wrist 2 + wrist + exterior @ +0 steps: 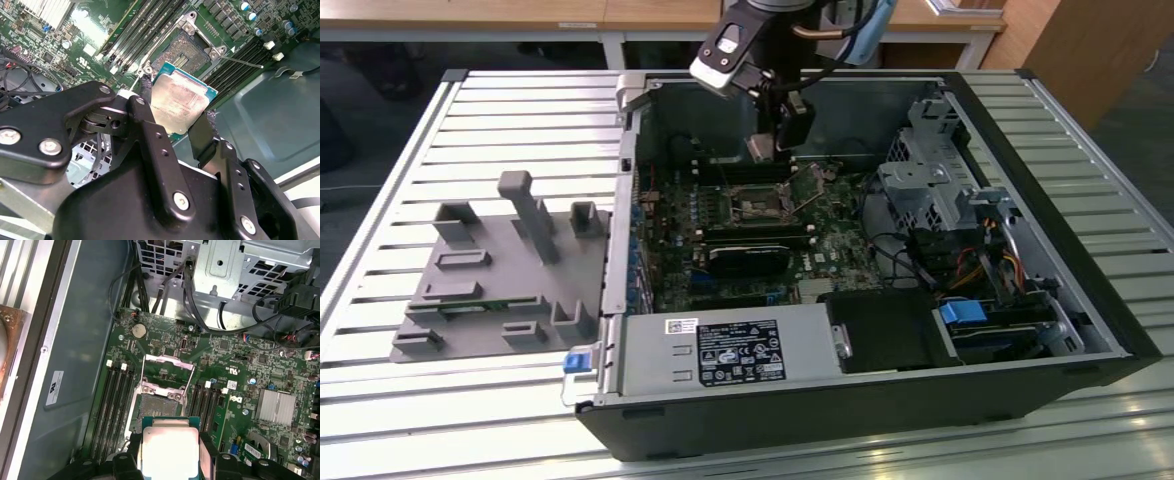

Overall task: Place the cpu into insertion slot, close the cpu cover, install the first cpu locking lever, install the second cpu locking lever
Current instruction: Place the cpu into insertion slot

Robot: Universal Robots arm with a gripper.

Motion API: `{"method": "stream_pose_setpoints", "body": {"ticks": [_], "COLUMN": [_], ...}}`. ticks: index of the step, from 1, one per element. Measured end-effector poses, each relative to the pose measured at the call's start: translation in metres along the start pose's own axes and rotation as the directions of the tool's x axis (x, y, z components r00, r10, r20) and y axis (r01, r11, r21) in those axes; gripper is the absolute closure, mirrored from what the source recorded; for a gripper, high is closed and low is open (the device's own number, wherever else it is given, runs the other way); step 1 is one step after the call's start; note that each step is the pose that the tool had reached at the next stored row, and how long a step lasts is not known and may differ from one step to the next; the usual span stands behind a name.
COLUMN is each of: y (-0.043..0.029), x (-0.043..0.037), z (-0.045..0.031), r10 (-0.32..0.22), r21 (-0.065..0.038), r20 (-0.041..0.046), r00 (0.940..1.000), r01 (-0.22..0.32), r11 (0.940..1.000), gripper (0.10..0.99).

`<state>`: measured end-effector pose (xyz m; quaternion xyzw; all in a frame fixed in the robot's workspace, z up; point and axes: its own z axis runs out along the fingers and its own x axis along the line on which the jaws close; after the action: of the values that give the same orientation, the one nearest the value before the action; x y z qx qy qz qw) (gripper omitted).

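Upper centre, exterior view: gripper [770, 150] clamped across opposite edges of cpu [182, 100]; seemingly light, rigid, fragile, best held edgewise.

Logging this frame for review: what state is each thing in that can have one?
end effector: shut on the cpu.
cpu: held above the socket, not seated.
socket: uncovered, empty.
cpu cover: swung up, open.
computer case: on its side, side panel off.
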<state>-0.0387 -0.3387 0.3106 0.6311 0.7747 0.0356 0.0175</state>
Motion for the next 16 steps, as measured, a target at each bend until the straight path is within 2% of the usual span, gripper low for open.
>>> {"method": "stream_pose_setpoints", "body": {"ticks": [16], "y": [-0.0003], "x": [-0.0001], "z": [0.0046], "r10": [0.000], "r21": [0.002], "r20": [-0.0004], "r00": [1.0000], "r01": [0.000], "r11": [1.0000], "gripper": [0.545]}}
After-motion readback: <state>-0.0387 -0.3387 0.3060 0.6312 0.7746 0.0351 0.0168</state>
